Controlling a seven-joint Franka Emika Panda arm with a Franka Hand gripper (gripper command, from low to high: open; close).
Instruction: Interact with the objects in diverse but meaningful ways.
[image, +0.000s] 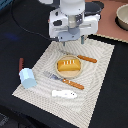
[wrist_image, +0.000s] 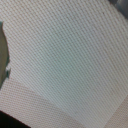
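One robot hand (image: 73, 44), grey-white, hangs low over the far edge of a pale woven placemat (image: 102, 70) laid on the dark desk (image: 114, 107).

Item 1: golden scored bread loaf (image: 68, 64), sitting in a small round tan dish. It lies just nearer the camera than the hand, almost directly below and in front of it. Its long axis runs roughly across the exterior view, tilted slightly. Judged the closest candidate for the coming move.

Item 2: thin knife with an orange handle (image: 87, 58), just beside the dish toward the exterior view's right, long axis sloping across the mat; also near the hand.

Item 3: fork with an orange handle (image: 64, 80), on the mat in front of the dish.

Item 4: small white speckled piece (image: 64, 93), near the mat's front edge, well apart from the hand.

Item 5: mallet with a pale blue head and a dark red handle, at the mat's corner on the exterior view's left, well apart.

Hand state: fingers appear parted, with nothing seen between them; no contact with any item is visible. The wrist view shows mostly woven mat, blurred.
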